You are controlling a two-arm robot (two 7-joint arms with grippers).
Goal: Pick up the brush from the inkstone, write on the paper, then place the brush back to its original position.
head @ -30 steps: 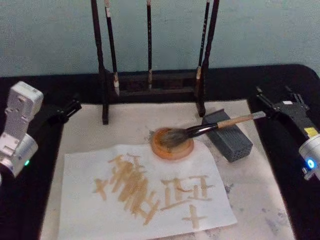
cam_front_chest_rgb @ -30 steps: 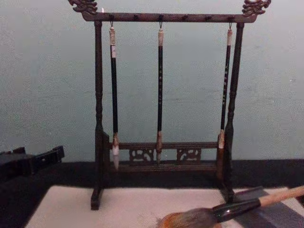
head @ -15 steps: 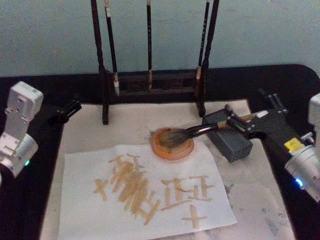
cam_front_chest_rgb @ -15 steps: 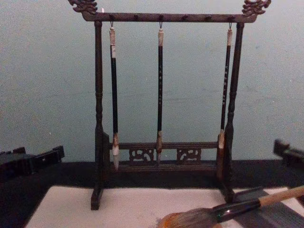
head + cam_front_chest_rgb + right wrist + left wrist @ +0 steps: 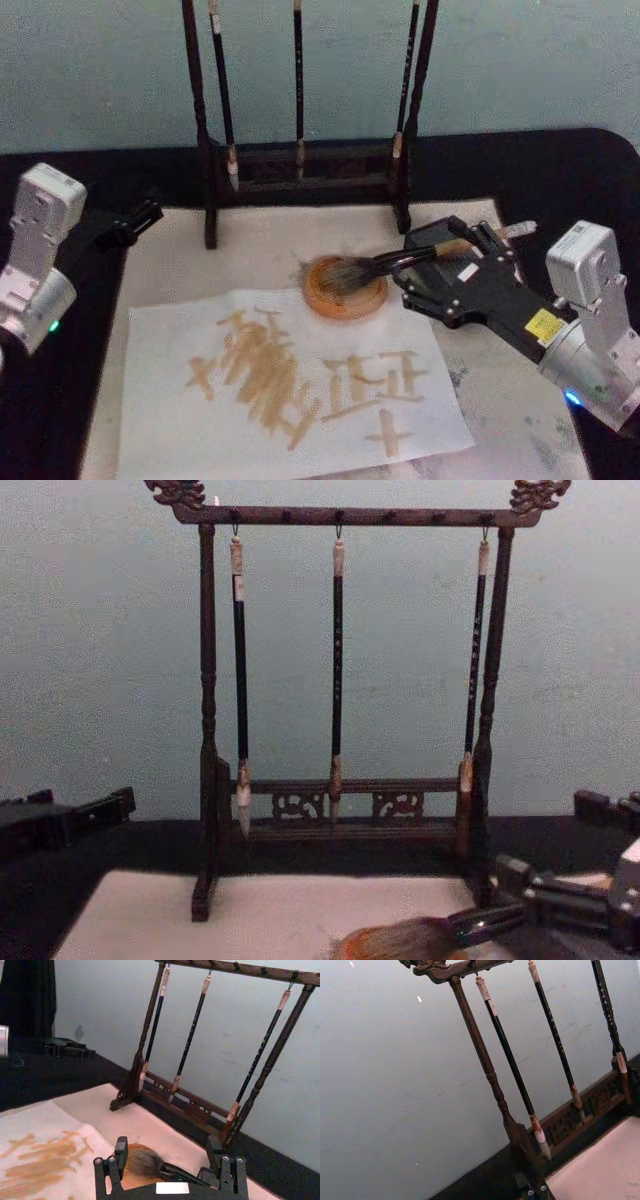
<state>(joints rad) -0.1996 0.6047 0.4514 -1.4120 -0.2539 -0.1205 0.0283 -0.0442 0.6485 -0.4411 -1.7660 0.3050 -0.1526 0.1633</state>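
Across the lower frame of the head view, a cream mat (image 5: 250,265) covers a black table (image 5: 560,170); a pale blue-green wall (image 5: 100,70) closes the top. On the mat lies the paper (image 5: 180,420), marked with tan strokes. Just above its upper edge, at frame centre, sits the inkstone (image 5: 345,295). The brush (image 5: 400,261) rests bristles-down in it, long axis running up and right. The right gripper (image 5: 440,265) straddles the handle, jaws wide. The left gripper (image 5: 130,222) sits at left, fully open.

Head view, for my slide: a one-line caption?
Right gripper open around the brush resting on the inkstone, above the written paper.
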